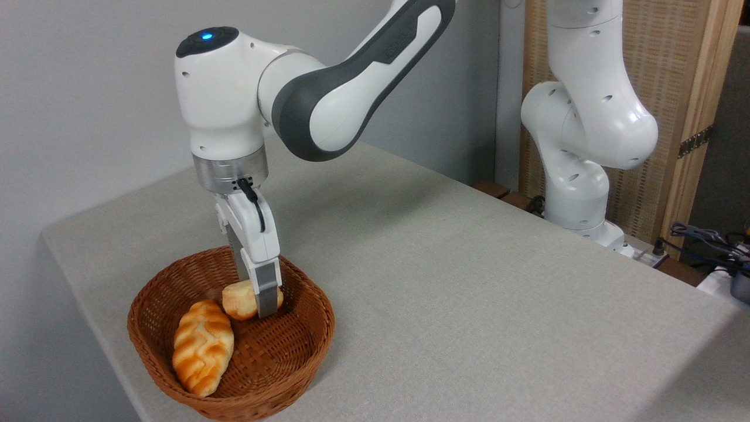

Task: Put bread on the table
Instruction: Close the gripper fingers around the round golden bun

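Gripper [265, 298] reaches down into the wicker basket [304, 346] and its fingers stand around the small round bun [239, 300]; I cannot tell if they already pinch it. The bun sits in the far part of the basket, just beside the braided loaf [202, 346]. If the grip is shallow, the lumpy bun may slip, or catch the basket rim on the way to the table [469, 293].

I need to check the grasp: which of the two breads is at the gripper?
The small round bun, pale on top; the gripper is at it. The braided loaf lies apart.
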You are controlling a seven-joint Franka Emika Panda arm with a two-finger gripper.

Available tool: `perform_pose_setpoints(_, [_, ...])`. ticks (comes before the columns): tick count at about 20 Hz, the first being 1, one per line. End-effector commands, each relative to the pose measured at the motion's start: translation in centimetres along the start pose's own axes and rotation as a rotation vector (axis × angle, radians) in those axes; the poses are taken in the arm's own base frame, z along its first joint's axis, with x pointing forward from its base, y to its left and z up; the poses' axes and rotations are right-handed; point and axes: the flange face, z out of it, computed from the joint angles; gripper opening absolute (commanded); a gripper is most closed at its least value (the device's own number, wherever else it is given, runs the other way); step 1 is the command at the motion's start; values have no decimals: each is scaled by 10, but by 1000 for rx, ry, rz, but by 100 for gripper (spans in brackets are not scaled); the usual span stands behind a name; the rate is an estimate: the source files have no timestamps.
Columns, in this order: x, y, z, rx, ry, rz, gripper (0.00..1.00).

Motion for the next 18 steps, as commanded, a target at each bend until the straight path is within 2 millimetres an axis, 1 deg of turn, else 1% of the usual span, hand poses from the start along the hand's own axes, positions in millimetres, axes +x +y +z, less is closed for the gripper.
perform_pose_setpoints(1, [4, -3, 3, 5, 11, 8, 58])
perform_pose_setpoints(2, [4, -2, 2, 5, 13, 9, 40])
perform_pose_setpoints(3, [3, -4, 1, 6, 13, 6, 29])
perform_pose_setpoints(5, [3, -3, 0, 6, 15, 6, 19])
perform_pose_setpoints(15, [3, -3, 0, 6, 15, 4, 19])
perform_pose_setpoints(17, [3, -4, -4, 9, 20, 0, 19])
perform_pose_setpoints(18, [5, -6, -11, 15, 29, -2, 19])
